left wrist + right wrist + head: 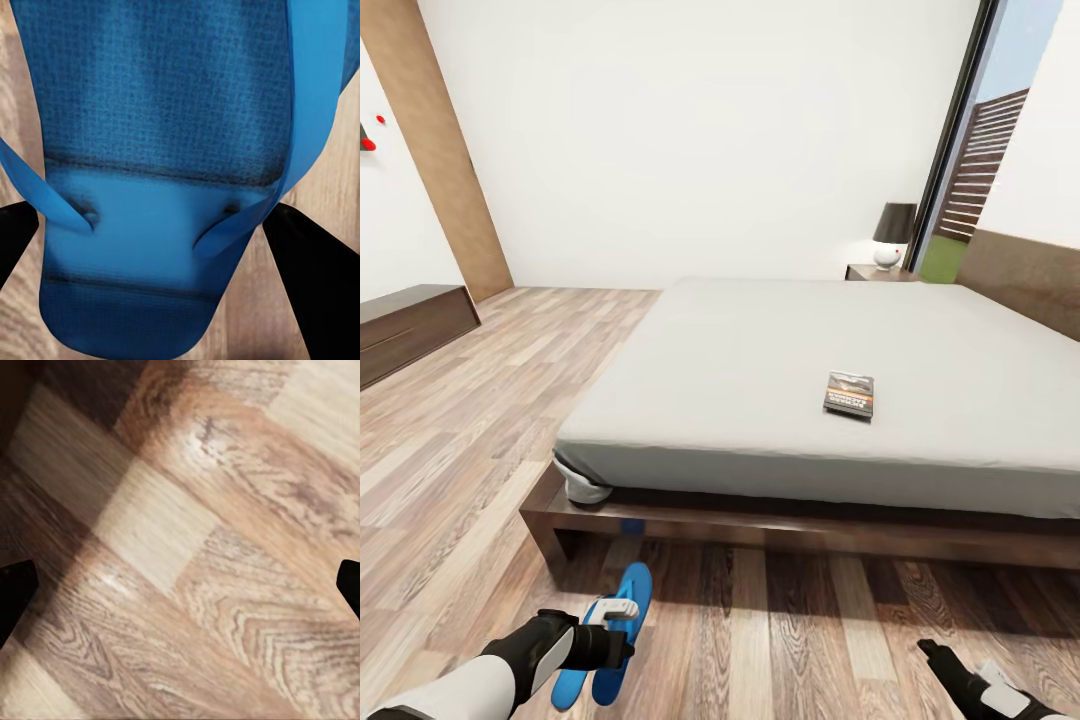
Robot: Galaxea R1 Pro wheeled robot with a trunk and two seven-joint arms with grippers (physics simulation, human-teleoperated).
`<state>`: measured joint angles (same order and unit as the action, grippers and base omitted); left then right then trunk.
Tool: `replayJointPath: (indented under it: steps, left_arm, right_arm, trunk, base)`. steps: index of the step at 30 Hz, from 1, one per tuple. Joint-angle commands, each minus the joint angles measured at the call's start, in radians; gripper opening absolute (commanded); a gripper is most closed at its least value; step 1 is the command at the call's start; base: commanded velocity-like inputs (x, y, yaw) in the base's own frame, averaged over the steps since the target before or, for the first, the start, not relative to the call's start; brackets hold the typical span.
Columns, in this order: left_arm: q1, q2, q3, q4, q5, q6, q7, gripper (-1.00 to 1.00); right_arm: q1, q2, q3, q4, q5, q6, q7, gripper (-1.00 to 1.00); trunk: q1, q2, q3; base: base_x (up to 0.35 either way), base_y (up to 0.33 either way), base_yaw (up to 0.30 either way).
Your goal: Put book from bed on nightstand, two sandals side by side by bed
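The book lies flat on the pale mattress of the bed, toward its near right part. A dark nightstand stands at the bed's far side. My left gripper sits low over the floor in front of the bed's near left corner. In the left wrist view this gripper is shut on a blue sandal, one dark finger against each side of it. That sandal points toward the bed, and the other sandal lies just right of it. My right gripper hangs open over bare planks, at the head view's lower right.
A black-shaded lamp stands on the nightstand beside the tall dark-framed window. A long low dark bench lines the left wall near a brown wooden door. Wood floor stretches left of the bed.
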<state>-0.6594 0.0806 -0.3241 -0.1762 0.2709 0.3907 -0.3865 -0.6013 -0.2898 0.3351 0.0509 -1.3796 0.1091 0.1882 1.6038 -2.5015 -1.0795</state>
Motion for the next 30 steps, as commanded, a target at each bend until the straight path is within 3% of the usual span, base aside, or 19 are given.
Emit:
replayJointPath:
  steps: [1,4,9,12,15,21,26,30]
  left_arm:
    - [0.0,0.001,-0.006,-0.002,0.01,0.007,0.0,-1.0]
    - [0.0,0.001,-0.006,-0.002,0.01,0.006,0.001,-1.0]
    - [0.0,0.001,-0.006,-0.002,0.011,0.006,0.0,-1.0]
    - [0.0,0.001,-0.006,-0.002,0.011,0.006,0.0,-1.0]
    - [0.0,0.002,-0.005,-0.002,0.01,0.005,0.0,-1.0]
    - [0.0,0.003,-0.003,-0.002,0.009,0.011,0.001,-1.0]
    - [0.0,0.009,0.0,-0.002,0.01,0.014,0.003,-1.0]
    - [0.0,0.009,0.001,-0.002,0.012,0.014,0.003,-1.0]
  right_arm:
    - [-0.001,0.0,0.009,0.004,-0.009,0.004,0.027,1.0]
    - [0.003,-0.002,0.009,0.004,-0.005,0.007,0.131,1.0]
    - [0.049,-0.028,0.01,0.004,0.001,0.011,0.417,1.0]
    - [0.071,-0.043,0.01,0.004,0.002,0.012,0.529,1.0]
    - [0.087,-0.05,0.011,0.004,0.002,0.012,0.59,1.0]
    - [0.109,-0.054,0.012,0.004,0.003,0.012,0.643,1.0]
    - [0.116,-0.049,0.015,0.004,0.003,0.011,0.664,1.0]
    - [0.117,-0.046,0.017,0.004,0.004,0.011,0.668,1.0]
  trunk:
    - [0.0,0.0,-0.001]
    - [0.0,0.0,-0.001]
    - [0.0,0.0,-0.001]
    - [0.0,0.0,-0.001]
    - [0.0,0.0,-0.001]
    - [0.0,0.0,-0.001]
    - [0.0,0.0,-0.001]
    - [0.002,-0.001,-0.016]
  base:
    - [0.0,0.0,0.0]
    - [0.0,0.0,0.0]
    - [0.0,0.0,0.0]
    - [0.0,0.0,0.0]
    - [0.0,0.0,0.0]
    - [0.0,0.0,0.0]
    - [0.0,0.0,0.0]
    - [0.0,0.0,0.0]
